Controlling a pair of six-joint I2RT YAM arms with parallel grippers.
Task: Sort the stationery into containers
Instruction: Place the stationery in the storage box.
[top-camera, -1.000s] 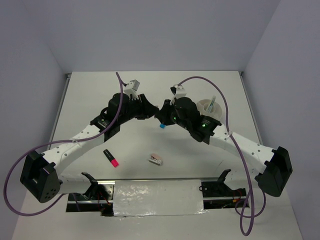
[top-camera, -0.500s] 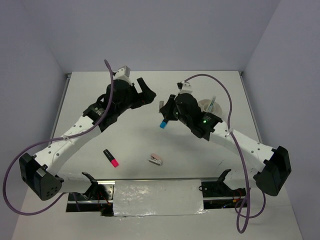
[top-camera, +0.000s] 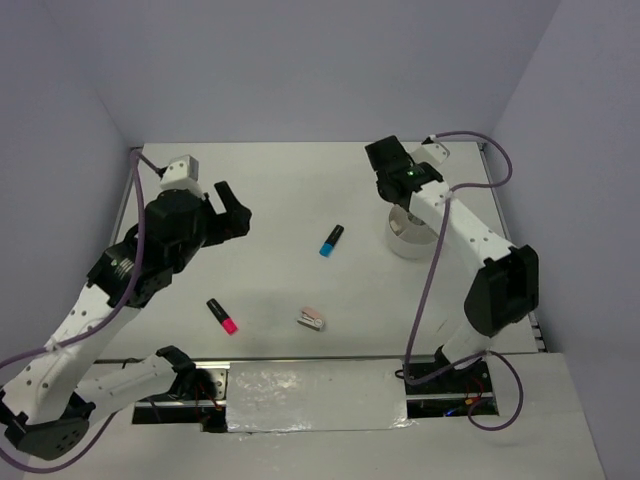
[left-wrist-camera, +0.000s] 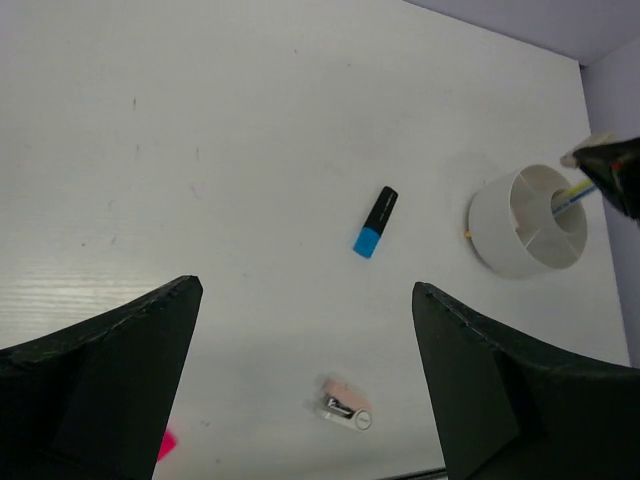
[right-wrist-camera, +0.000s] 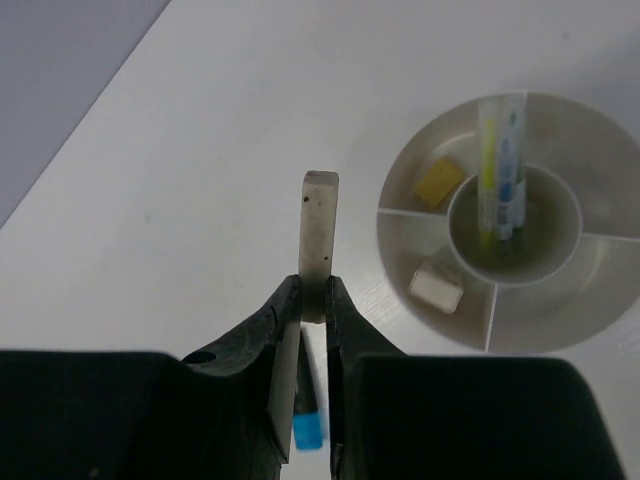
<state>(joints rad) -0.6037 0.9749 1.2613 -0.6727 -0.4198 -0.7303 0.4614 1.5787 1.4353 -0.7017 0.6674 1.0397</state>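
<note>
The right gripper (right-wrist-camera: 314, 293) is closed tight on a flat whitish eraser (right-wrist-camera: 320, 225). It holds the eraser by one end, so most of the slab stands out beyond the fingertips. The eraser hangs above the table (right-wrist-camera: 200, 200), just beside the round white tub (right-wrist-camera: 560, 290) and not over it.

I judge that the step in hand is the delivery of this eraser. To do it well, the arm should first bring the eraser fully over one outer compartment. The best one is where a white eraser block (right-wrist-camera: 437, 285) already lies. Then the arm should go low before the jaws open, because a thin slab dropped from high can hit a divider and jump out. It should avoid the central cup with the pens (right-wrist-camera: 490, 150).

The eraser looks thin and straight, seen edge-on, with a small dark speck near its free end. The tub stands at the right side of the table. The left gripper (left-wrist-camera: 305, 288) is wide open, holds nothing, and is at the left, well apart from the tub.
</note>
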